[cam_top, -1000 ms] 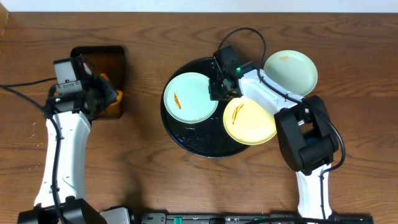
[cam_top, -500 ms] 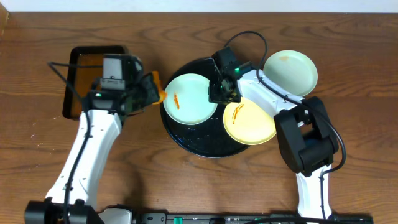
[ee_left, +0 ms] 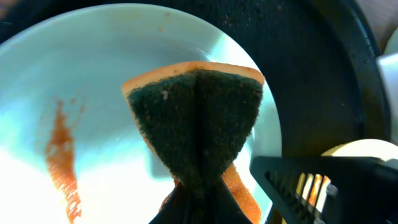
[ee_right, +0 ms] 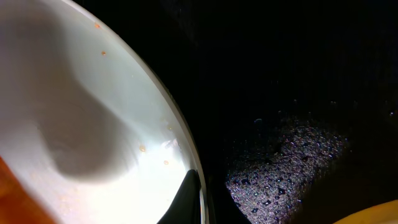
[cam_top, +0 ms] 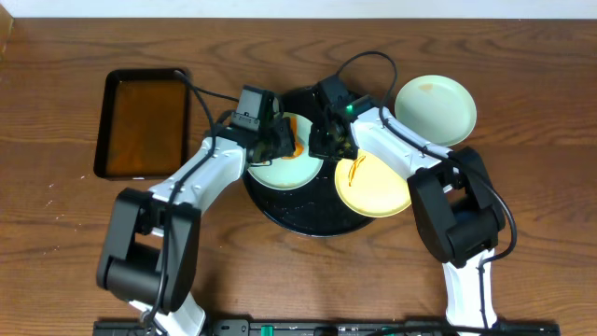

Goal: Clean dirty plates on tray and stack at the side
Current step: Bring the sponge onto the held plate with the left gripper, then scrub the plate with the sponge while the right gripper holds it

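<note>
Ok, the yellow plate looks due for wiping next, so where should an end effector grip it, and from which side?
The rim at its right edge. The yellow plate lies flat but juts past the black tray there, so that edge probably sits clear of the table, leaving room for a finger underneath. Come in low from the right, one finger above, one below.

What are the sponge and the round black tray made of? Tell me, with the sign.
Sponge: soft orange foam with a dark green scouring face, coarse and fibrous, folding where pinched. Round black tray: hard and glossy, speckled sheen; plastic or coated metal, cannot tell which.
</note>
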### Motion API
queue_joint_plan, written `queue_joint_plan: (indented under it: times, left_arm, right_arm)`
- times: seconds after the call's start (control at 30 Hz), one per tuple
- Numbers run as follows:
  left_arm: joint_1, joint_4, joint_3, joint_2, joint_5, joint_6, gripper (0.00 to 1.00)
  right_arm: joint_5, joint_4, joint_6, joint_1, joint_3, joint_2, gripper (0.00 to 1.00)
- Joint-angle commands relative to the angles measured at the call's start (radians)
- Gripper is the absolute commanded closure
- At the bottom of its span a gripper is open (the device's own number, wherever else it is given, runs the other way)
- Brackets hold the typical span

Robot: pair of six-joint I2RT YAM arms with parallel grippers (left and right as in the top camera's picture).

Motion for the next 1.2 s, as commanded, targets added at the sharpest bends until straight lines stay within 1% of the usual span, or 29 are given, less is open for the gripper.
queue_joint_plan:
  times: [0.0,0.13,0.2,0.23,0.3,0.4,0.53,0.67,0.73,0.87,0.93,1.0,1.07,1.17]
  left_arm:
    - [0.004,0.016,-0.005,0.037,-0.005,-0.009,0.92]
    - [0.003,0.002,-0.005,0.066,-0.042,0.021,0.92]
    - [0.003,-0.043,-0.005,0.069,-0.162,0.038,0.91]
    - [0.004,-0.076,-0.005,0.068,-0.257,0.053,0.91]
    - [0.003,-0.114,-0.005,0.068,-0.346,0.06,0.91]
    - [0.004,-0.16,-0.005,0.066,-0.447,0.063,0.91]
    - [0.003,-0.211,0.014,0.048,-0.519,0.075,0.92]
    - [0.003,-0.223,0.027,-0.014,-0.517,0.089,0.92]
    - [0.002,-0.221,0.027,-0.062,-0.488,0.089,0.92]
    - [0.002,-0.194,0.026,-0.13,-0.314,0.088,0.92]
    - [0.002,-0.169,0.026,-0.127,-0.232,0.07,0.92]
    - [0.002,-0.137,0.022,-0.107,-0.195,0.034,0.92]
    - [-0.001,-0.098,0.019,-0.061,-0.168,-0.012,0.92]
    - [-0.005,-0.05,0.019,-0.005,-0.124,-0.018,0.92]
  right_arm:
    - [0.026,-0.007,0.018,0.027,-0.021,0.016,0.98]
    - [0.045,-0.009,0.018,0.027,-0.021,0.016,0.98]
    - [0.075,-0.016,0.018,0.027,-0.021,0.016,0.99]
    - [0.085,-0.019,0.018,0.027,-0.021,0.016,0.99]
    - [0.092,-0.023,0.018,0.027,-0.021,0.016,0.98]
    - [0.095,-0.023,0.018,0.027,-0.021,0.016,0.98]
    - [0.096,-0.023,0.018,0.027,-0.021,0.016,0.98]
    - [0.096,-0.023,0.018,0.027,-0.021,0.016,0.98]
    - [0.096,-0.023,0.018,0.027,-0.021,0.016,0.98]
    - [0.075,-0.03,0.023,0.027,-0.021,0.014,0.98]
    - [0.061,-0.03,0.034,0.027,-0.021,0.012,0.98]
    - [0.062,-0.03,0.04,0.027,-0.021,0.008,0.99]
    - [0.106,-0.047,0.04,0.027,-0.02,0.0,0.99]
    - [0.204,-0.085,0.04,0.03,-0.017,-0.018,0.99]
